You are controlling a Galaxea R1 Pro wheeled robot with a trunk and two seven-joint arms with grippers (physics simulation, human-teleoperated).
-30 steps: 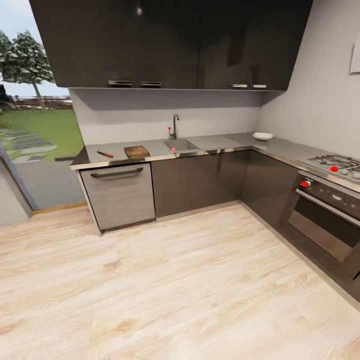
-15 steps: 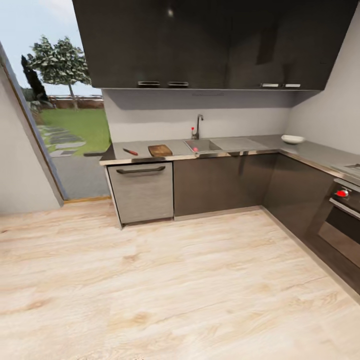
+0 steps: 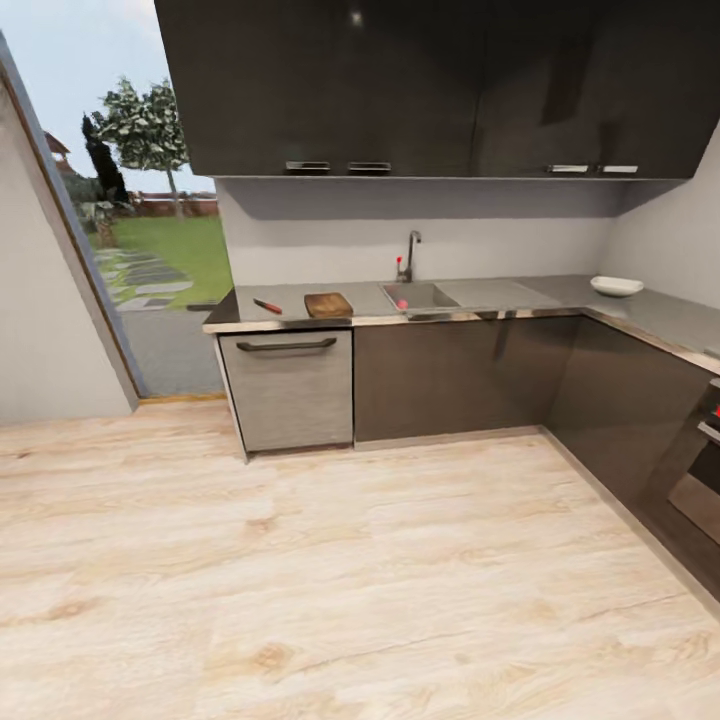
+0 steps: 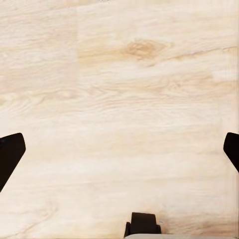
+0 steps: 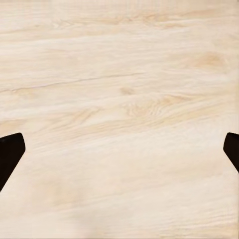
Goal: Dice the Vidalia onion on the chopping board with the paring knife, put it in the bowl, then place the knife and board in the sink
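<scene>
Nearest, both wrist views look down on pale wood floor (image 4: 119, 99). The left gripper (image 4: 119, 149) has its fingers spread wide, dark tips at opposite edges with nothing between; the right gripper (image 5: 119, 149) is spread the same way, empty.

Farther off in the head view, the countertop (image 3: 480, 295) runs across at about 12 o'clock, well apart from the robot. On it the paring knife (image 3: 267, 306) lies at about 11 o'clock, just beside the chopping board (image 3: 328, 305). The knife looks light and stiff; best pinched on its red handle, clear of the blade. The board is rigid and flat, likely to need an edge grip.

Next along, the sink (image 3: 420, 296) holds a small reddish thing (image 3: 402, 304), probably the onion: round, smooth, apt to roll or slip. At 2 o'clock, farthest, the white bowl (image 3: 616, 286) sits by the corner; its contents cannot be told
</scene>
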